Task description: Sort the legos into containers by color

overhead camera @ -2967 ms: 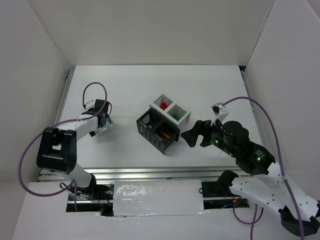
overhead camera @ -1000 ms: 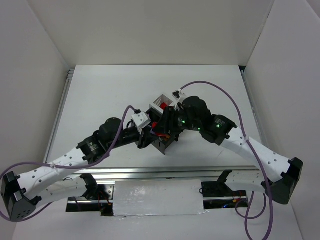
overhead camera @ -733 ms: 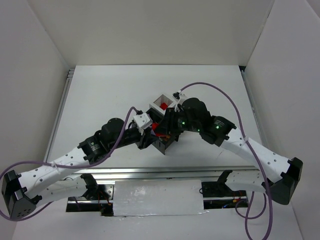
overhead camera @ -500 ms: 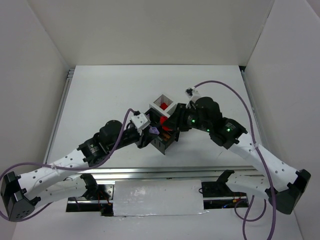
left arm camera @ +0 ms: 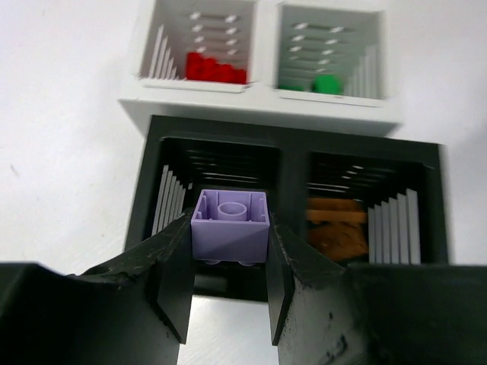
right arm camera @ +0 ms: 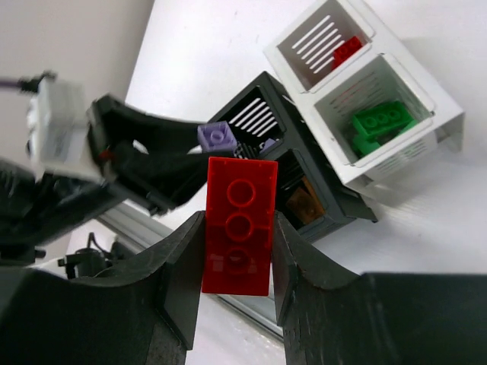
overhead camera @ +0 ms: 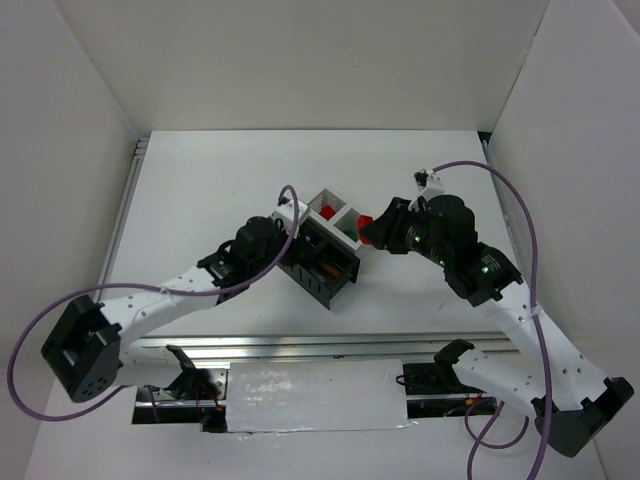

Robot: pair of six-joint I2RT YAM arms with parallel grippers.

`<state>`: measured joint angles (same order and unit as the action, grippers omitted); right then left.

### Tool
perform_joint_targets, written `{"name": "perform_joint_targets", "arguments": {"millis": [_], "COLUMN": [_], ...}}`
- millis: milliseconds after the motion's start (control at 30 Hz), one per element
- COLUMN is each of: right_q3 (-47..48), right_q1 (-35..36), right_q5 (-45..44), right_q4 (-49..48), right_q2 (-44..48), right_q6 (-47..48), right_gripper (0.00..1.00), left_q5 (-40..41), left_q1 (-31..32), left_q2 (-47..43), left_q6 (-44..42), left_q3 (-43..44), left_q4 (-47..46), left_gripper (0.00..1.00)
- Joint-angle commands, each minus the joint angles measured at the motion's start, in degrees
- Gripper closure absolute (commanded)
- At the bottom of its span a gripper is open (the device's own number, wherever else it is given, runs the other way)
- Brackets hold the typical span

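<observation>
Left gripper (left arm camera: 228,277) is pinching a light purple brick (left arm camera: 230,226) by its sides, studs down. It hangs over the rim of the black bin (left arm camera: 217,143) on the cluster's left, probably the purple bin, though the brick hides what's inside.

Right gripper (right arm camera: 239,285) is clamped on a red eight-stud brick (right arm camera: 240,224) gripped along its long sides. It hovers just off the cluster's right side, towards the table's (overhead camera: 200,180) right edge.

The cluster sits mid-table, turned diagonally to the edges.
- The red bin (right arm camera: 283,65) is the white one at its far corner.
- The green bin (right arm camera: 449,114), holding green bricks (right arm camera: 380,120), lies between it and the right gripper.
- The other black bin (left arm camera: 358,156) holds orange-brown pieces.

Both grippers crowd one small cluster. The right one looks parked clear so the left can drop first, and collision is the main risk.
</observation>
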<state>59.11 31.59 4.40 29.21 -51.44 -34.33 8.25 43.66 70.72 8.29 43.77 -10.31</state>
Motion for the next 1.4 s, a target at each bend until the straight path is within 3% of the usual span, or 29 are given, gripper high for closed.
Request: {"name": "perform_joint_targets", "arguments": {"millis": [0, 100, 200, 300, 333, 500, 667, 700, 767, 933, 1033, 1200, 1367], "right_q3": [-0.7, -1.4, -2.0, -2.2, -2.2, -2.2, -2.2, -1.7, 1.3, 10.3, 16.4, 24.8, 27.6], "right_q1": [-0.4, -0.7, -0.8, -0.7, -0.8, -0.7, -0.7, -0.8, -0.7, -0.7, -0.7, -0.4, -0.4], "right_q5": [-2.8, -2.6, -2.1, -1.3, -1.2, 0.0, 2.8, 3.2, 3.6, 0.8, -1.9, -4.3, -6.2], "right_q4": [1.2, 1.6, 1.5, 1.4, 1.3, 0.7, -1.4, -2.2, -2.1, -3.3, -3.1, 0.6, 1.0], "right_q2": [2.5, 3.5, 4.1, 3.9, 3.7, 2.8, 0.6, -0.9, -5.1, -22.1, -32.8, -42.2, -45.2], "right_q6": [2.2, 2.9, 3.4, 3.6, 3.7, 3.7, 4.4, 4.6, 4.9, 3.8, 3.6, 4.2, 5.0], "right_gripper": [1.00, 1.00, 1.00, 1.00, 1.00, 1.00, 1.00, 1.00, 1.00, 1.00, 1.00, 1.00, 1.00], "left_q5": [1.2, 1.7, 2.1, 1.2, 0.9, -0.1, 1.2, 1.9, 4.0, 22.7, 28.8, 32.9, 31.2], "left_q1": [-2.3, -3.0, -3.5, -3.7, -3.7, -3.7, -3.7, -3.7, -3.7, -3.6, -4.0, -4.4, -3.8], "left_q2": [5.5, 7.9, 7.9, 7.8, 7.6, 4.8, -0.2, -1.2, -4.8, -9.8, -9.9, -13.8, -23.4], "left_q6": [2.1, 2.8, 3.6, 4.0, 4.0, 4.0, 4.4, 5.1, 8.7, 24.4, 31.0, 35.2, 32.2], "left_q3": [5.8, 7.3, 6.9, 6.7, 6.8, 5.6, 4.1, 4.5, 6.1, 13.9, 19.5, 19.9, 13.1], "left_q4": [-3.2, -3.2, -4.7, -4.8, -4.8, -4.2, -3.4, -2.6, 1.8, 23.1, 45.6, 60.4, 60.9], "left_gripper": [0.99, 0.89, 0.74, 0.43, 0.38, 0.24, 0.20, 0.07, 0.01, 0.00, 0.01, 0.01, 0.00]}}
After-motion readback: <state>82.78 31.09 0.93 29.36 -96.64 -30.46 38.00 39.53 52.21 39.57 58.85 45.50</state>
